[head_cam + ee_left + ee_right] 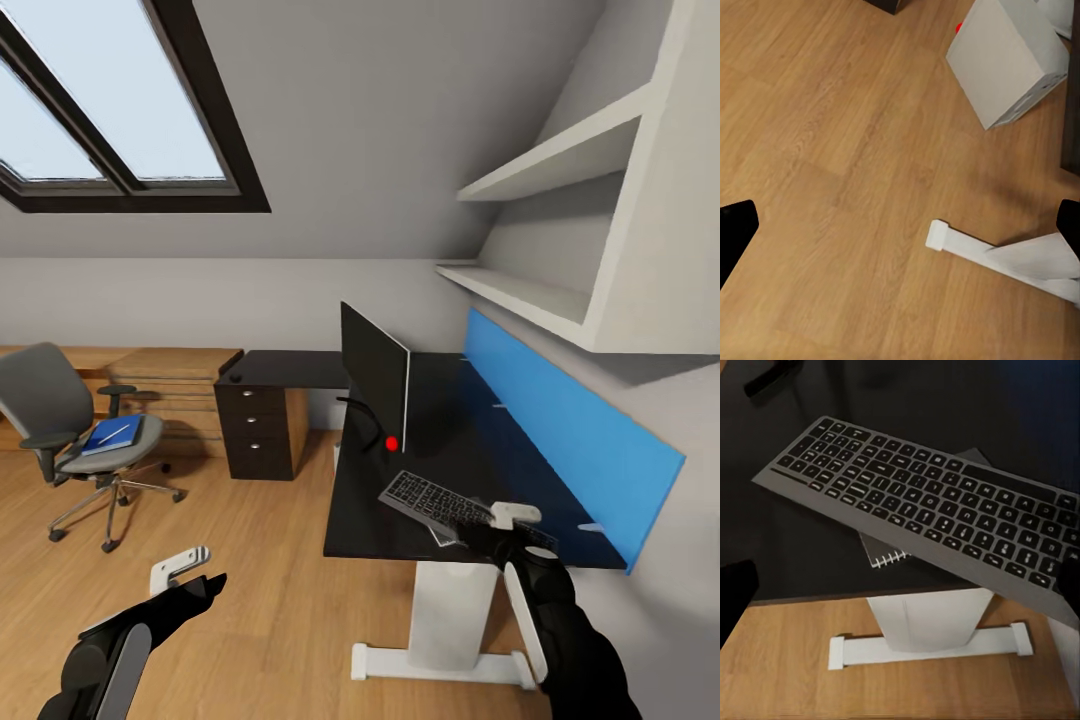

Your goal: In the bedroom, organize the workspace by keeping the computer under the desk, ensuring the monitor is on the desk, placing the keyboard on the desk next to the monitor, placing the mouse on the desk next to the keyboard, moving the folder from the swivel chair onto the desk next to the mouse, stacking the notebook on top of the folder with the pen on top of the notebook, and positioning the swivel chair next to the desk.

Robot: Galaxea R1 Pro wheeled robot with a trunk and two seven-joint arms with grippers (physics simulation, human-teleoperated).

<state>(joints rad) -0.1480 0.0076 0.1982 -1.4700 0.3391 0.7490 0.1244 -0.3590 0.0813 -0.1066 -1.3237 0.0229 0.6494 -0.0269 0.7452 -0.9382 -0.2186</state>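
A black desk (400,520) runs beneath a sloped attic wall, monitor (375,375) at 12 o'clock. The right gripper (497,535) is open above the tilted keyboard (440,503), which lies over a notebook (881,555). The left gripper (190,577) hangs released over wood floor (832,150), chair (60,420) at 9 o'clock.

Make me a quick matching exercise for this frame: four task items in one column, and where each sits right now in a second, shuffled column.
Items:
1. keyboard
2. folder
3. computer
4. monitor

Places:
A. on the swivel chair seat
B. standing on the desk
C. on the wooden floor by the desk leg
D. lying tilted on the desk below the open right pincer

Pairs: 1-D, 2-A, 3-C, 4-B
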